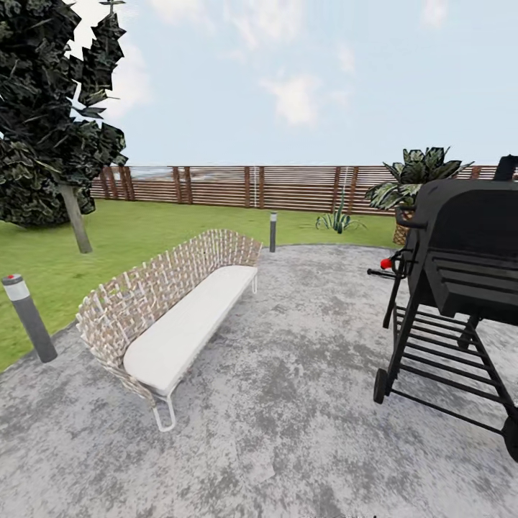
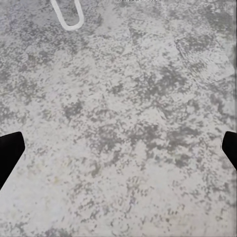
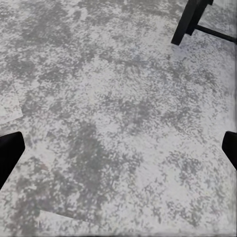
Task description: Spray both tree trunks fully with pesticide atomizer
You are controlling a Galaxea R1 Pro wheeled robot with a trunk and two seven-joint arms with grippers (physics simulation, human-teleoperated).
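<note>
0 of the task's steps show as done. The atomizer is not to be found on the stretch of grey paving (image 1: 288, 403) ahead, so it is judged not yet located, let alone picked up.

The left gripper (image 2: 118, 153) hangs over bare paving, its 2 fingers (image 2: 9, 153) at the far edges of the wrist view — spread wide, holding nothing. The right gripper (image 3: 118, 153) stands the same: fingers (image 3: 9, 153) wide apart and empty, with a black leg of the grill (image 3: 190, 22) at the edge of its view.

In the head view a woven bench (image 1: 173, 309) sits on the paving, the grill (image 1: 460, 288) to its right, 2 bollards (image 1: 29, 316) at the lawn's edge. A dark conifer (image 1: 50, 115) stands on the lawn (image 1: 144, 230) before the fence (image 1: 288, 185), a palm (image 1: 414, 180) near the grill — the conifer may be a target tree.

Remaining, by my judgement: find the atomizer, grasp it, reach both pale-trunked trees, spray each trunk fully.
</note>
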